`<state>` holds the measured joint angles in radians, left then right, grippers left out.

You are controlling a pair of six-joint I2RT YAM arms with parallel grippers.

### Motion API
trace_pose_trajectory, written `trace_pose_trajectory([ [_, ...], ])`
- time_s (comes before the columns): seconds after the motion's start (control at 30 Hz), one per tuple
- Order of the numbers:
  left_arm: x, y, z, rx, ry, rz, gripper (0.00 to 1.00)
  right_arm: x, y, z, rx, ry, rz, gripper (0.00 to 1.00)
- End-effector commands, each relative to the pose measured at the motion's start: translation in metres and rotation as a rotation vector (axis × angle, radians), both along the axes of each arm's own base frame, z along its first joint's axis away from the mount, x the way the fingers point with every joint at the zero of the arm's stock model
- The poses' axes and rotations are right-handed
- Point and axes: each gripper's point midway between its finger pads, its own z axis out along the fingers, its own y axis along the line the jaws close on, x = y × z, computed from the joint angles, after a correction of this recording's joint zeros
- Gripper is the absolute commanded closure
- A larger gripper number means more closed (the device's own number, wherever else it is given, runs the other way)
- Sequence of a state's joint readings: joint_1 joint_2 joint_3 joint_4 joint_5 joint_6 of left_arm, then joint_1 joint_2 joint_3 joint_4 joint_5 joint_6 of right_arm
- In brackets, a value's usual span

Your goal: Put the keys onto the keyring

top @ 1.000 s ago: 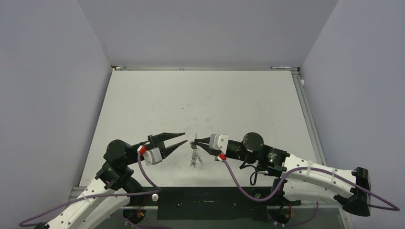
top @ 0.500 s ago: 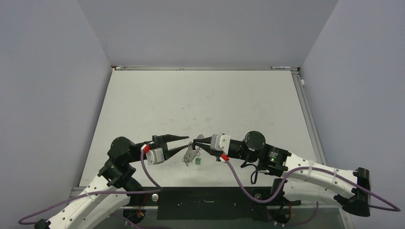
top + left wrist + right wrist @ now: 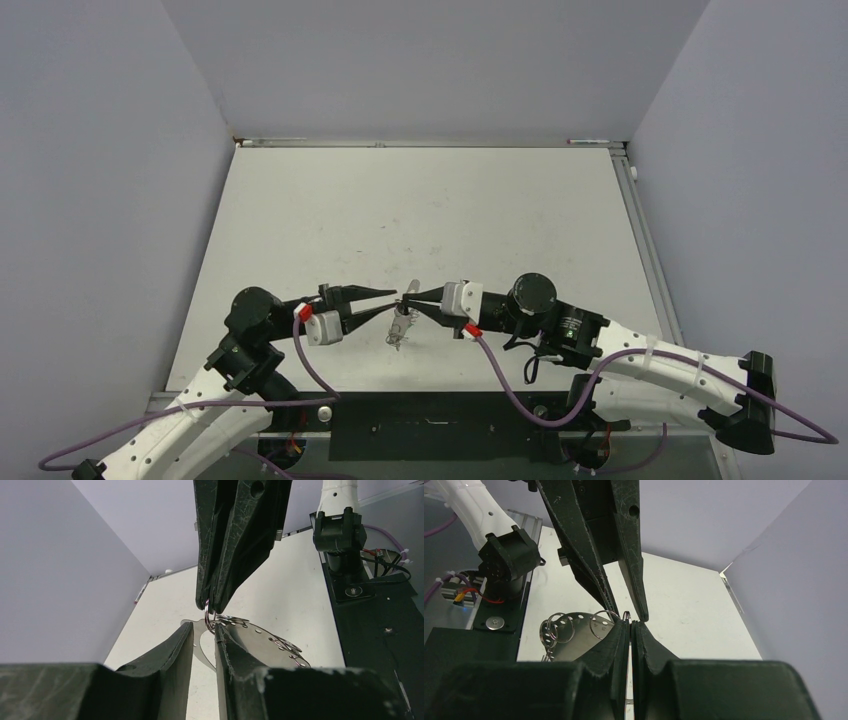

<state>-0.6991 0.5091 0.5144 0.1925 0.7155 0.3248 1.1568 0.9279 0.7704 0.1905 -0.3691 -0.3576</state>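
Observation:
My right gripper (image 3: pixel 405 297) is shut on a small silver ring (image 3: pixel 626 615) at the top of the keyring bunch (image 3: pixel 400 326), which hangs well above the table. In the right wrist view (image 3: pixel 631 623) a flat silver piece with holes (image 3: pixel 576 632) and thin rings (image 3: pixel 555 627) hang to the left of its fingers. My left gripper (image 3: pixel 392 300) is open, with its tips on either side of the held ring (image 3: pixel 207 615); it also shows in the left wrist view (image 3: pixel 204 627). No black-headed key and no green tag are visible.
The white table (image 3: pixel 420 210) has grey walls on three sides. A black base plate (image 3: pixel 430 420) runs along the near edge between the arm bases.
My left gripper has moved slightly right, up to the right gripper's tips. The hanging bunch has swung and turned; the green tag seen half a second ago no longer shows.

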Motion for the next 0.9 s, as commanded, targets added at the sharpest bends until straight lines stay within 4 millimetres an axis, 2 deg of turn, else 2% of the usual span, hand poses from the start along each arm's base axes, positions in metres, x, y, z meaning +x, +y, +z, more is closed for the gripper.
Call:
trace_pose_trajectory([
  [0.0, -0.004, -0.001, 0.013, -0.031, -0.036, -0.023, 0.82, -0.007, 0.003, 0.056, 0.156, -0.059, 0.052, 0.95],
  [0.1, -0.005, -0.002, 0.013, -0.032, -0.033, -0.032, 0.86, -0.008, 0.005, 0.055, 0.158, -0.058, 0.062, 0.95],
  [0.2, -0.006, -0.002, 0.013, -0.031, -0.034, -0.037, 0.99, -0.010, 0.008, 0.052, 0.150, -0.058, 0.077, 0.95],
  [0.33, -0.006, 0.000, 0.016, -0.042, -0.033, -0.030, 1.00, -0.010, 0.008, 0.045, 0.137, -0.066, 0.078, 0.95],
  [0.53, 0.007, 0.003, 0.016, -0.021, -0.011, 0.040, 1.00, 0.000, 0.002, 0.034, 0.099, -0.072, 0.011, 0.94],
  [0.6, 0.010, 0.004, 0.016, -0.017, -0.005, 0.061, 1.00, 0.004, 0.000, 0.031, 0.083, -0.071, -0.013, 0.87],
  [0.73, 0.021, 0.006, 0.012, 0.005, 0.011, 0.112, 1.00, 0.019, -0.007, 0.029, 0.032, -0.077, -0.100, 0.65],
  [0.87, 0.032, 0.007, 0.006, 0.033, 0.033, 0.164, 1.00, 0.036, -0.019, 0.030, -0.039, -0.091, -0.202, 0.56],
])
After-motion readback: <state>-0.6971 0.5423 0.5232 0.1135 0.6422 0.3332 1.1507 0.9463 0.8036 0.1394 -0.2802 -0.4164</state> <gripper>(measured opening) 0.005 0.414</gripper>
